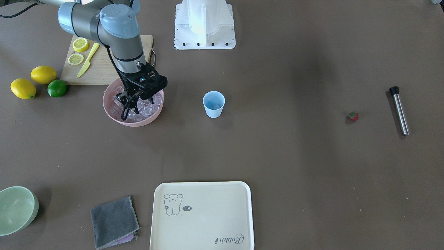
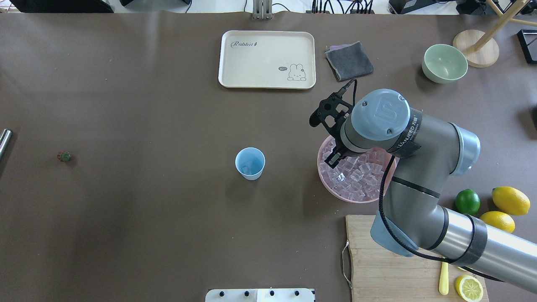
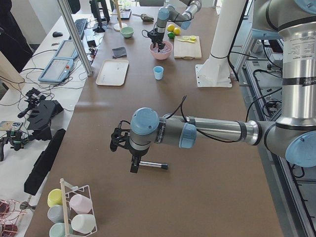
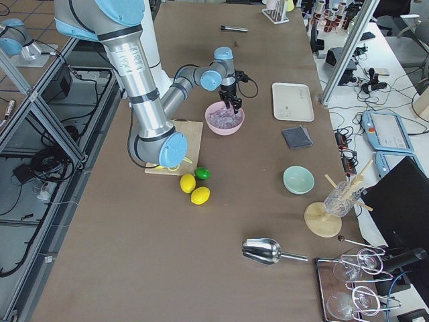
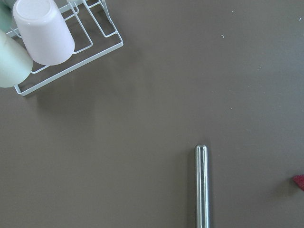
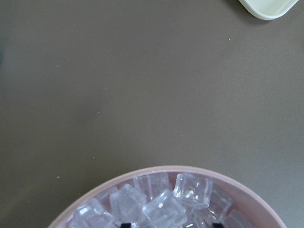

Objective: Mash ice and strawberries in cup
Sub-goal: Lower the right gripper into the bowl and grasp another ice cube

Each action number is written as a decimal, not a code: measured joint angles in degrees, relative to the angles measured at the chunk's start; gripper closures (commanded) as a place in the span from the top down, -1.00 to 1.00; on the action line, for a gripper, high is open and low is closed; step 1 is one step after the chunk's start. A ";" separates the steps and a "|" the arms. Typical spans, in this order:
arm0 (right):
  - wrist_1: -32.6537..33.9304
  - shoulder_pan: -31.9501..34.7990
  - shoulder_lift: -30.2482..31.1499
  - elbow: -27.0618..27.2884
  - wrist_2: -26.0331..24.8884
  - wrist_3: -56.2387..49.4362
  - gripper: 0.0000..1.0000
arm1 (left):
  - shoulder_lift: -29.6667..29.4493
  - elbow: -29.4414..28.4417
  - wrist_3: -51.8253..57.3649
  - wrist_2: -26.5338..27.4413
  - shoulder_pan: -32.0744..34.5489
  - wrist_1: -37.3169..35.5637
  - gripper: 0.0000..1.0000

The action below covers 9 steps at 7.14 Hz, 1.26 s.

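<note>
Writing you can read is mostly on the cream tray (image 2: 267,58): "Rabbit" in script at one corner, and at the opposite corner a small rabbit drawing with a speech bubble that appears to say "hi". A black strap (image 2: 405,141) round the right arm carries white capitals, too small for you to trust a reading.

Look at the right gripper (image 1: 133,104): it is down in the pink bowl (image 1: 135,123), among the ice (image 6: 164,209). In the right wrist view its two dark fingertips (image 6: 126,224) show at the bottom edge, spread apart with cubes between them and gripping nothing.

The cup (image 1: 213,104) stands upright on the table (image 1: 277,156) near the bowl, toward the robot's left, with at least one clear cube in its bottom. The strawberry (image 1: 353,116) lies on the table well apart from the cup, further to the robot's left, near a steel muddler (image 1: 399,110) with a black cap.

The left gripper (image 3: 134,169) hangs over that muddler, but it shows only in the side view, so you cannot tell how its fingers stand. Its wrist camera shows the muddler's rounded end, a wire rack (image 5: 71,67) with upturned cups (image 5: 42,31), and a red sliver of the strawberry.

On the robot's side of the bowl lies a cutting board (image 1: 100,71) with two lemon slices (image 1: 80,44) and a yellow knife (image 1: 87,59). Two lemons (image 1: 43,74) and a lime (image 1: 57,88) lie beside it. A grey cloth (image 1: 114,222) and a pale green bowl (image 1: 17,208) sit beside the tray.
</note>
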State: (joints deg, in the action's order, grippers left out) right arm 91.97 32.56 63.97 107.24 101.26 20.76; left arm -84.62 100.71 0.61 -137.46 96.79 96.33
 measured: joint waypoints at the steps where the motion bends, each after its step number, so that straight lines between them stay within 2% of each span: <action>1: -0.13 0.16 0.06 0.05 0.86 -0.23 0.30 | 0.13 0.47 0.00 0.00 0.46 0.00 0.98; 3: -3.01 0.69 1.02 -0.17 1.94 -1.48 0.31 | 0.75 1.68 0.00 0.00 1.48 -0.04 0.98; 5: -10.57 0.85 4.19 -1.34 2.18 -1.74 0.31 | 1.11 3.64 0.00 0.06 2.11 -1.91 0.98; 8: -12.82 1.04 4.87 -1.88 2.26 -1.45 0.31 | 1.26 4.38 0.00 0.26 2.26 -3.36 0.98; 9: -12.85 1.18 4.89 -1.84 2.38 -1.41 0.24 | 1.24 4.46 0.00 0.31 2.26 -3.43 0.98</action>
State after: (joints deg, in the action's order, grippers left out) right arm 79.12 33.74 68.86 105.40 103.63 19.35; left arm -83.38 105.17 0.62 -137.15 99.05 92.90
